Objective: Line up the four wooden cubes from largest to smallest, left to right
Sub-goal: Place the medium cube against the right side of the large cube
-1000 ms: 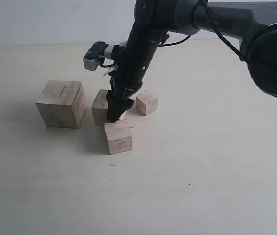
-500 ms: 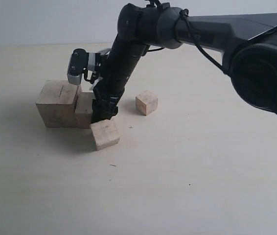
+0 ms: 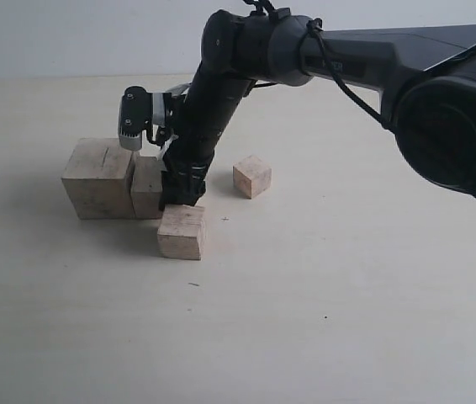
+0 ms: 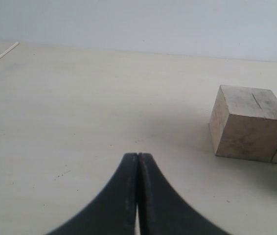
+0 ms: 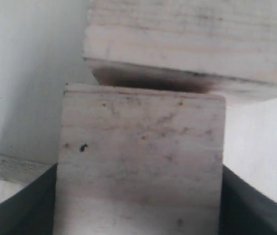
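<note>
Four wooden cubes lie on the pale table. The largest cube [image 3: 102, 178] [image 4: 248, 122] stands at the left. The second-largest cube [image 3: 147, 187] [image 5: 141, 161] rests flush against its right side, with my right gripper [image 3: 179, 198] [image 5: 138, 205] shut on it from above, the dark fingers [image 5: 21, 200] tight on both sides. Just in front of that gripper sits the third cube [image 3: 181, 232]. The smallest cube [image 3: 252, 176] stands apart to the right. My left gripper [image 4: 138, 155] is shut and empty, well up over bare table, away from the cubes.
The right arm [image 3: 221, 76] slants down from the upper right across the back of the cubes, with its wrist camera block [image 3: 135, 118] above the largest cube. The table [image 3: 347, 295] is a plain light surface with a pale wall behind.
The right gripper has carried the second-largest cube left until it touches the largest cube. The third cube in front has slid left too and turned slightly.
</note>
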Controlling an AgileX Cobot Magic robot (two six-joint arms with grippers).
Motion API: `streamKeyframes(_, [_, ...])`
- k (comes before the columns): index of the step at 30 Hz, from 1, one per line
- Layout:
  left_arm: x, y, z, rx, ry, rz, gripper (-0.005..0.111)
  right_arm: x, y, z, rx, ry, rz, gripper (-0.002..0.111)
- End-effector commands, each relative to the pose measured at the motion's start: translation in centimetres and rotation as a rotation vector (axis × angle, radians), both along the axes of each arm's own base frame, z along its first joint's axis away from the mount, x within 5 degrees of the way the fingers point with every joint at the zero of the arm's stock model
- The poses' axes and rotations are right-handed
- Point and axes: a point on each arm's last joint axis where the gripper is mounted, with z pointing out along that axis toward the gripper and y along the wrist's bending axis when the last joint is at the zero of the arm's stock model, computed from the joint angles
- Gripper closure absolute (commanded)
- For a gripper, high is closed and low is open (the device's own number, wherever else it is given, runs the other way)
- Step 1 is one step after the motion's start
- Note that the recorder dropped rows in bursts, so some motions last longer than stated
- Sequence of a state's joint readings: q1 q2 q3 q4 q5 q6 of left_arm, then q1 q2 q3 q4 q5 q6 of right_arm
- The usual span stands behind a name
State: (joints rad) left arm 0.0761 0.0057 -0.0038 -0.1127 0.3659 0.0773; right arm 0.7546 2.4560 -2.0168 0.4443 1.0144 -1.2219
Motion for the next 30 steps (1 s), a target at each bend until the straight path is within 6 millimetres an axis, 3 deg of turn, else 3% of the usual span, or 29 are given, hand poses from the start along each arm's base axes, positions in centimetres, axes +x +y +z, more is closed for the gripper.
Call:
streamKeyframes(1, [0.0, -0.02, 0.0, -0.002, -0.013, -0.004, 0.107, 0.35, 0.21, -0.09, 0.026, -0.049, 0.009, 0.108])
streamKeyframes(16, [0.0, -0.02, 0.0, -0.002, -0.013, -0.004, 0.107, 0.14, 0.29, -0.03, 0.036, -0.022, 0.005, 0.108])
streamKeyframes(20, [0.0, -0.02, 0.0, -0.002, -0.013, -0.004, 0.107, 0.14, 0.3, -0.03, 0.037, -0.022, 0.003, 0.088])
streamKeyframes(23, [0.0, -0.02, 0.0, -0.002, -0.013, -0.004, 0.107, 0.38, 0.4, 0.01, 0.049, -0.045, -0.008, 0.061])
streamKeyframes(25, [0.0, -0.02, 0.0, -0.002, -0.013, -0.004, 0.107, 0.47, 0.45, 0.04, 0.055, -0.053, -0.015, 0.05])
streamKeyframes(30, [0.0, -0.02, 0.0, -0.002, -0.013, -0.004, 0.107, 0.52, 0.48, 0.05, 0.058, -0.055, -0.022, 0.038])
